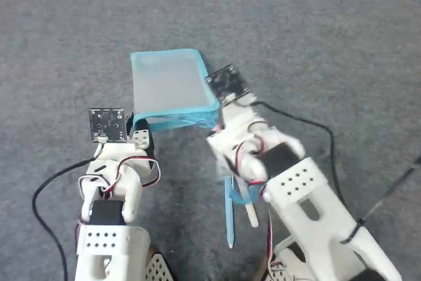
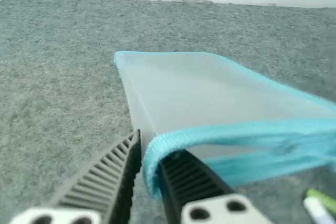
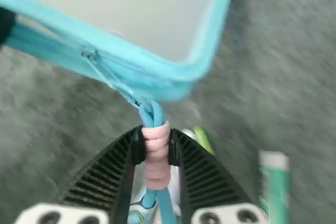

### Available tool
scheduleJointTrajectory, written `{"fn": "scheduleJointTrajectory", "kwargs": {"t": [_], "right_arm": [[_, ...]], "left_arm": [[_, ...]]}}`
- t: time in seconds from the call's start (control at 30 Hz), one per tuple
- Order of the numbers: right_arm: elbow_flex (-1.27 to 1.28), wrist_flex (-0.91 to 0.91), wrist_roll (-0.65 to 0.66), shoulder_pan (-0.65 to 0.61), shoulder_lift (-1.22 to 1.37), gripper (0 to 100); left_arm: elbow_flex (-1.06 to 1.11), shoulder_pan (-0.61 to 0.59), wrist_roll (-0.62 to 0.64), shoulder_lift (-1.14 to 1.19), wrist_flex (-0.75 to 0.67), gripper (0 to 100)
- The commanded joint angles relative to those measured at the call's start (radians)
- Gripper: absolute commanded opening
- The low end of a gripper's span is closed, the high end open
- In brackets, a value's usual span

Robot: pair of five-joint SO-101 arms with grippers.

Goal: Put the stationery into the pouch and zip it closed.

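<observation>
On the left, the left gripper (image 2: 152,149) is pinched tight on the blue rim (image 2: 157,153) at one end of the mouth of the pouch (image 1: 170,83). I think it holds that end so the pouch cannot slide away when something tugs on it.

The pouch lies in the middle of the grey mat (image 1: 342,44). It is see-through, with blue all round its edge, and its mouth faces the two arms. It looks lifted a little where the rim is held.

Just to the right of the pouch, the right gripper (image 3: 156,132) is squeezed shut on the pink zip pull (image 3: 156,163). A blue cord runs from the pull up to the zip. It looks ready to drag the zip along while the other arm holds the pouch steady.

But the stationery is not inside yet. A blue pen (image 1: 229,218) and a white stick (image 1: 252,214) lie on the mat under the right arm, close to the pouch mouth. A green tube (image 3: 274,184) with a white cap lies near them too.

So I think the zip should be pulled further open now. The pulling needs to come first, and then these things can go in.
</observation>
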Motion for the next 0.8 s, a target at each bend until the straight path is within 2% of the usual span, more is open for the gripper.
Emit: {"fn": "scheduleJointTrajectory", "kwargs": {"t": [0.0, 0.3, 0.57, 0.77], "right_arm": [[-0.094, 0.085, 0.051, 0.091, -0.033, 0.6], [-0.264, 0.154, 0.103, 0.228, 0.156, 0.6], [-0.35, 0.189, 0.152, 0.229, 0.274, 1.3], [-0.322, 0.456, 0.267, 0.231, 0.111, 21.1]], "left_arm": [[-0.045, -0.011, 0.008, 0.005, -0.04, 1], [-0.044, -0.006, 0.006, 0.005, -0.04, 1], [-0.044, -0.005, 0.011, 0.011, -0.04, 1], [0.015, 0.052, 0.009, 0.012, -0.137, 1]]}}
